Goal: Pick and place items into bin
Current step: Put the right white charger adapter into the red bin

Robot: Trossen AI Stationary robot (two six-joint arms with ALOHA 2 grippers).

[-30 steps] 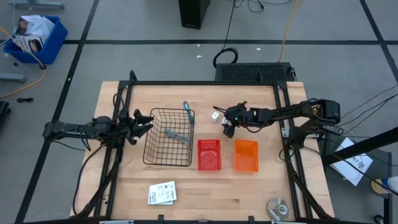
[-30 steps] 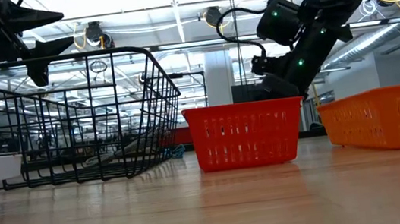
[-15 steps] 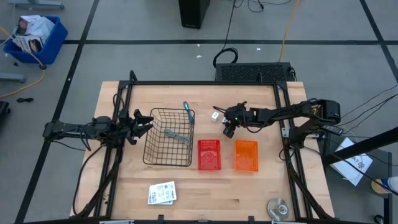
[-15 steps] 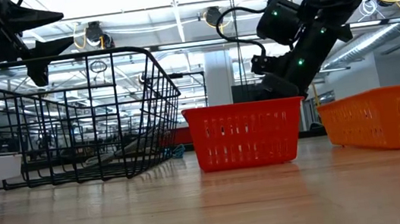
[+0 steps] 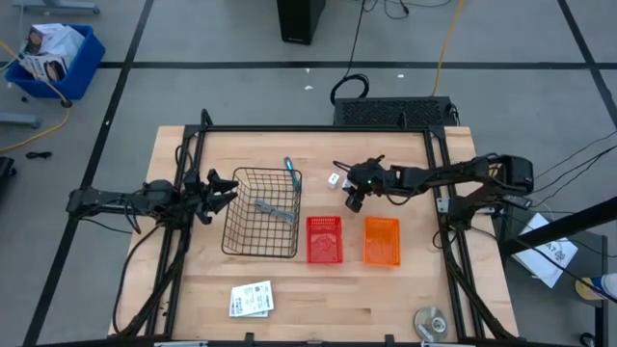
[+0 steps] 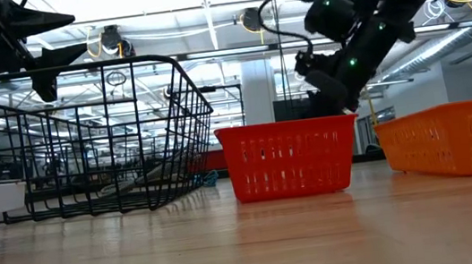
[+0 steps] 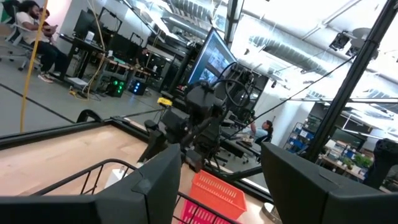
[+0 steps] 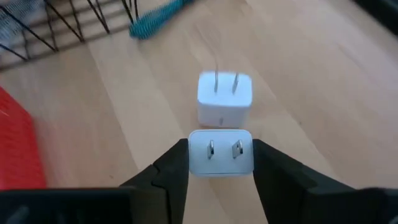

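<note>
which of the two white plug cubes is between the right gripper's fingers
The white plug cube with its flat prongs facing the wrist camera sits between the right gripper fingers. The other white plug cube, beyond it on the wooden table, is free.

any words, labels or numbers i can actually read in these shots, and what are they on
None can be read in any view.
White card packet at the table's near edge: it carries print, too small to read.
Box in the blue bin on the floor: printed, too small to read.
The two white plug cubes, one between the right gripper's fingers: no text visible.
</note>
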